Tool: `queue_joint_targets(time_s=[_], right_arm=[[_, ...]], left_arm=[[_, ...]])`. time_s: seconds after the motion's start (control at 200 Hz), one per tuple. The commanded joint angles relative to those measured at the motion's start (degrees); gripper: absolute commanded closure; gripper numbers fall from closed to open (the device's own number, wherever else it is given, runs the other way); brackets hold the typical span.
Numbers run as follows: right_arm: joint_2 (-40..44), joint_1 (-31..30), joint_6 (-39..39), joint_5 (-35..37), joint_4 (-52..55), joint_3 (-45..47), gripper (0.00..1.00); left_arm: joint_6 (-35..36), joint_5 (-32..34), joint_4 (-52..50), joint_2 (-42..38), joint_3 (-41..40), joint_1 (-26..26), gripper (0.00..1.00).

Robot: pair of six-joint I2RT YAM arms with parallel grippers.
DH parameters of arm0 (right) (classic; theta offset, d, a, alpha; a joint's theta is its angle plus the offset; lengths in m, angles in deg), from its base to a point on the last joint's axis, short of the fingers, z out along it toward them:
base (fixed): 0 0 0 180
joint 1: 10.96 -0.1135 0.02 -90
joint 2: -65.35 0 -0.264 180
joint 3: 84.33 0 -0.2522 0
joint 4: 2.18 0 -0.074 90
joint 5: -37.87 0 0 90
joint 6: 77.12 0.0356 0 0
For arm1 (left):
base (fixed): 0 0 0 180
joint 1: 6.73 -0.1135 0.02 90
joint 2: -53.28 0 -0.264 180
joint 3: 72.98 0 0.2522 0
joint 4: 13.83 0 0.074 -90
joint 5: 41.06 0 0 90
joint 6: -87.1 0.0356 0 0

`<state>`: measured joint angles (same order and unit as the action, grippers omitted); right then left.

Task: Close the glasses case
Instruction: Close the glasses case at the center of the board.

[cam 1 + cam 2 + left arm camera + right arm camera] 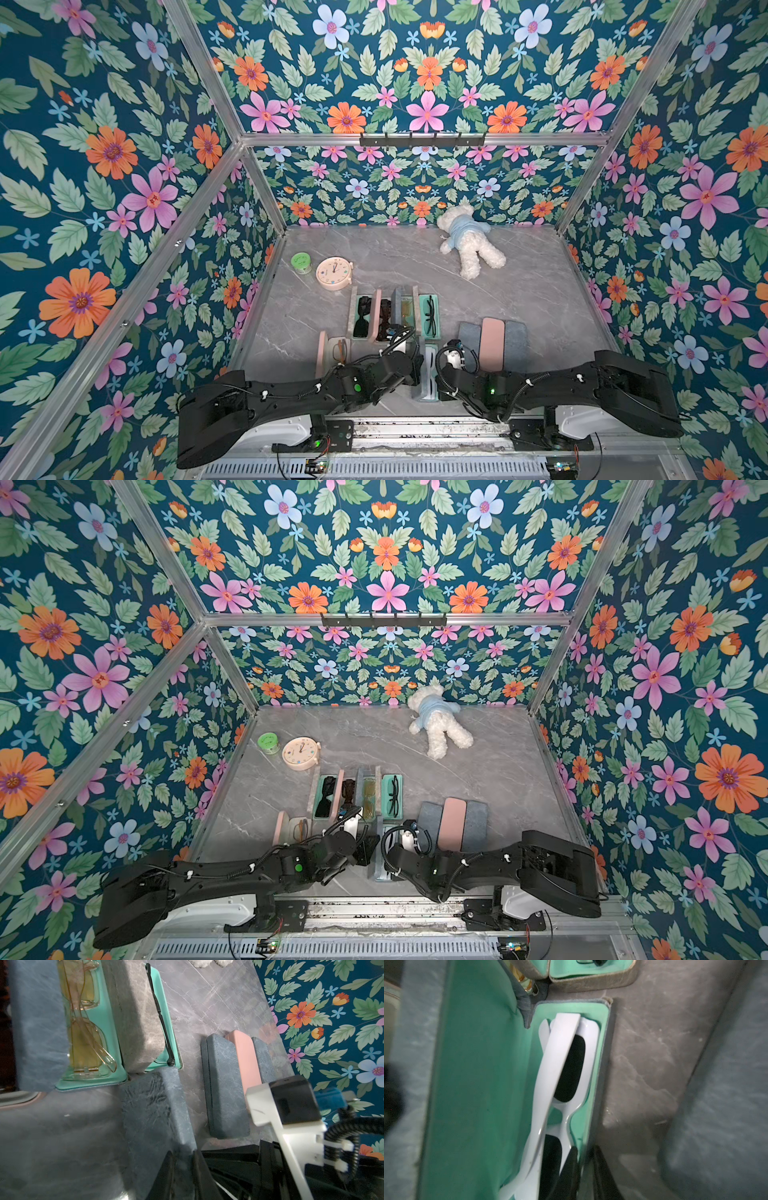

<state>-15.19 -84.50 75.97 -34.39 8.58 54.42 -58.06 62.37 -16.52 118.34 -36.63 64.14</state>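
Both top views look down from high up at the near side, over the whole worktop (pixel 415 257). Each wrist view sits very close above the open glasses case (pixel 483 1084), which both share.

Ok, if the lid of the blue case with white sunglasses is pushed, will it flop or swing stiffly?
The lid stands flat and unbent, so probably a rigid shell on its hinge. Thin-walled, the case may slide on the smooth table.

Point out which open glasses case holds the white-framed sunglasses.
The blue-grey case at the front, between the left arm and right arm. Only it holds white sunglasses with dark lenses; the other open cases hold darker or tinted pairs.
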Motion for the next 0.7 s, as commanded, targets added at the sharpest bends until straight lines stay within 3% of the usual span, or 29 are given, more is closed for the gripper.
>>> queue_joint_targets(time_s=[0.0,0.695], right_arm=[[0.19,-0.08,0.81,1.07,0.92,0.06,0.83],[-0.24,-0.03,1.17,0.28,-1.63,1.05,0.84]], left_arm=[[0.55,-1.46,-2.37,0.8,0.31,-0.03,0.81],[1.28,-2.64,-0.17,4.53,2.19,0.41,0.83]])
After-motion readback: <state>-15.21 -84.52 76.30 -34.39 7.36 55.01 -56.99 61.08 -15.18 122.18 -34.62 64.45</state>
